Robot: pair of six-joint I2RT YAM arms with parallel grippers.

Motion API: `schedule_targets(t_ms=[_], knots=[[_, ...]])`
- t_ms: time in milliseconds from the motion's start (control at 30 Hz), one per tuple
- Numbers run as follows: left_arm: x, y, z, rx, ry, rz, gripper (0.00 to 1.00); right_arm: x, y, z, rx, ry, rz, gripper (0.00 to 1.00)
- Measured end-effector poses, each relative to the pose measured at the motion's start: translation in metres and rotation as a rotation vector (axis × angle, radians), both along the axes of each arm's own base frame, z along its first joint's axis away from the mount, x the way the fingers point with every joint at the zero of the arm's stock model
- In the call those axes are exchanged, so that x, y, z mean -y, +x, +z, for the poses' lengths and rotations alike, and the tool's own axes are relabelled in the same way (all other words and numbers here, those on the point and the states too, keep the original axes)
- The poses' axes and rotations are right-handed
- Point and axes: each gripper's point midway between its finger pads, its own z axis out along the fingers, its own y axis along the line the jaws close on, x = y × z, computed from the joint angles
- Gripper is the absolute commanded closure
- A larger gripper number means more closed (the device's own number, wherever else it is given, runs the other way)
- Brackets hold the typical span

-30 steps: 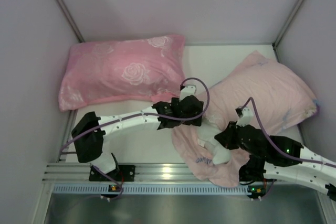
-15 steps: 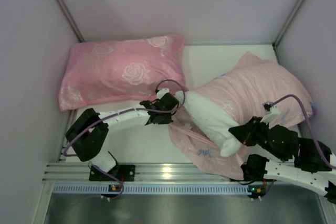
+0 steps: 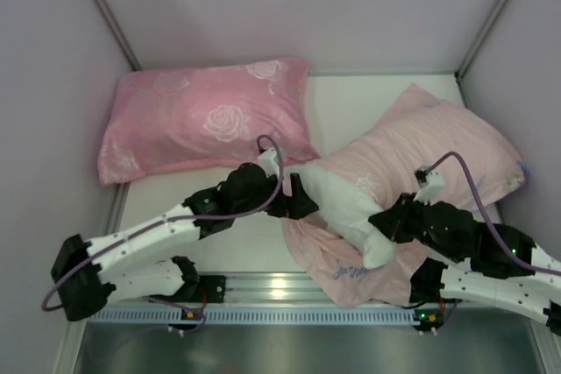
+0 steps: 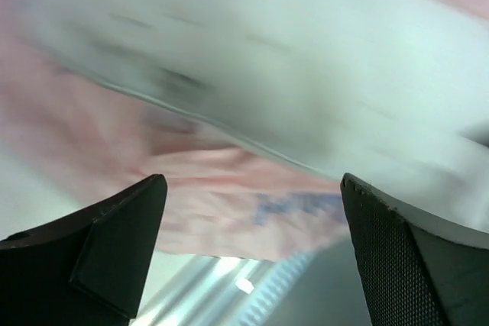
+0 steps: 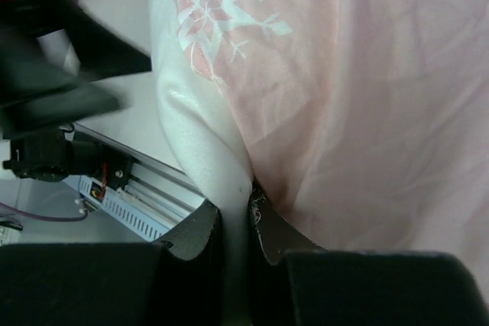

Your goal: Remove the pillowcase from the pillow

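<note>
I have the pillow (image 3: 337, 203) only partly out of the pillowcase (image 3: 429, 151), right of the rose pillow (image 3: 193, 120), with my right claw (image 3: 386, 227) pinching its white corner, my left claw (image 3: 298, 197) spread wide and empty, and most of it yet to pull free.

More of the white pillow (image 3: 340, 203) is out of the pillowcase (image 3: 429, 142), left gripper (image 3: 294, 198) has moved off it to the pillow's left edge, jaws wide.

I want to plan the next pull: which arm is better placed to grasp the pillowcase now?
Left. The left gripper is open and empty, facing the loose edge of the pillowcase under the pillow. The right gripper is shut on the pillow's white corner and anchors it.
</note>
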Motion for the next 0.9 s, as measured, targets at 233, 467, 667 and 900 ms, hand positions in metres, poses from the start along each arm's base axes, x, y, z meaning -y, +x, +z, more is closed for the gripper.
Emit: schedule_targets(t_ms=[233,467,667,900], knots=[[0.028,-0.116,0.105,0.069,-0.345,-0.264,0.01,-0.046,0.020,-0.011,-0.003,-0.086,0.015,1.00],[0.053,-0.129,0.026,-0.068,-0.141,-0.277,0.01,-0.075,0.033,-0.013,0.001,-0.102,0.020,1.00],[0.059,-0.119,0.013,-0.059,-0.089,-0.237,0.01,-0.089,0.036,0.010,0.024,-0.044,0.039,1.00],[0.078,-0.101,0.032,0.011,-0.076,-0.200,0.01,-0.094,0.034,0.014,0.025,-0.021,0.054,1.00]])
